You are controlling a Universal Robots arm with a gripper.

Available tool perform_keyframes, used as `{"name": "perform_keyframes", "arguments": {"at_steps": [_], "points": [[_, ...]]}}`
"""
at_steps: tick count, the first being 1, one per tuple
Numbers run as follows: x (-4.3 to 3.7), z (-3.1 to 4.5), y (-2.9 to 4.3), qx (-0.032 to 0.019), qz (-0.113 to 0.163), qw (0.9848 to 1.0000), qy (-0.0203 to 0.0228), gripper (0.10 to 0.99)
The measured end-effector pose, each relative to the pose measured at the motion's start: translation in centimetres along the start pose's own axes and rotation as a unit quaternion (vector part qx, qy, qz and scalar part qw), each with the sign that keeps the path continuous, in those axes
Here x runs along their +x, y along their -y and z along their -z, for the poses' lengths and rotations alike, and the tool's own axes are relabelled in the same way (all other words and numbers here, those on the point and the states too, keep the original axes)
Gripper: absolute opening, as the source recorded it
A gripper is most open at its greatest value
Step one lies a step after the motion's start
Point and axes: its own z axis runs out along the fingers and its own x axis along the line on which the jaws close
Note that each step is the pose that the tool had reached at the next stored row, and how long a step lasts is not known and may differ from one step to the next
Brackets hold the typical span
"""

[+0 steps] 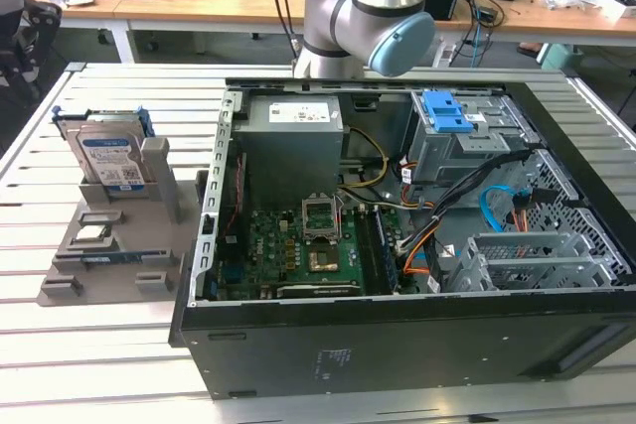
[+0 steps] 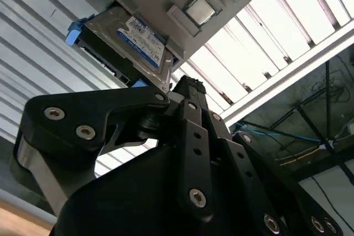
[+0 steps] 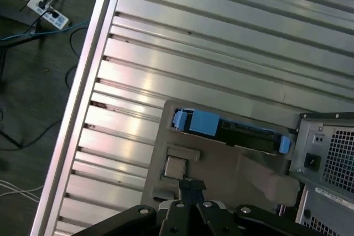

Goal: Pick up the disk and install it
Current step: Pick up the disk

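- One robot arm (image 1: 368, 17) stands at the far side of the metal table (image 1: 89, 364), behind the computer case (image 1: 397, 345).
- One gripper (image 3: 192, 185) shows in both wrist views. Its two jaws look pressed together, and there is nothing between them.
- One disk (image 1: 107, 158) stands up on its edge in one grey holder (image 1: 109, 255). The holder sits on the table at the exterior view's left, just beside the case.
- The disk is silver. It has a white and blue label and a blue rail round its edges.
- The gripper is apart from the disk and does not touch it.
- One small square chip (image 1: 91, 235) lies flat on the holder, near the disk.
- The case lies on its side with the open side up. The disk is outside it.
- Inside the case there is one grey power box (image 1: 293, 126), one green board (image 1: 288, 245) and one bright blue flap (image 1: 447, 111).
- One white plug strip (image 3: 47, 15) lies on the floor beside the table, with cables running from it.
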Motion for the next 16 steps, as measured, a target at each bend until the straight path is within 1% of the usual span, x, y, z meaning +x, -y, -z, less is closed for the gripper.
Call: {"name": "perform_keyframes", "arguments": {"at_steps": [2,3,5,6,7,10,11,12,14,15,16], "points": [[0.00,0.00,0.00,-0.0004,0.018,0.9998,-0.0008,0.106],[0.00,0.00,0.00,-0.0007,0.031,0.9995,-0.0013,0.106],[0.00,0.00,0.00,-0.0012,0.054,0.9986,-0.0023,0.106],[0.00,0.00,0.00,-0.0014,0.060,0.9982,-0.0026,0.106],[0.00,0.00,0.00,-0.0017,0.071,0.9974,-0.0031,0.106],[0.00,0.00,0.00,-0.0025,0.106,0.9943,-0.0046,0.106],[0.00,0.00,0.00,-0.0028,0.120,0.9927,-0.0052,0.106],[0.00,0.00,0.00,-0.0032,0.136,0.9907,-0.0059,0.106],[0.00,0.00,0.00,-0.0035,0.149,0.9888,-0.0065,0.106],[0.00,0.00,0.00,-0.0037,0.160,0.9870,-0.0070,0.106],[0.00,0.00,0.00,-0.0039,0.167,0.9858,-0.0073,0.106]]}}
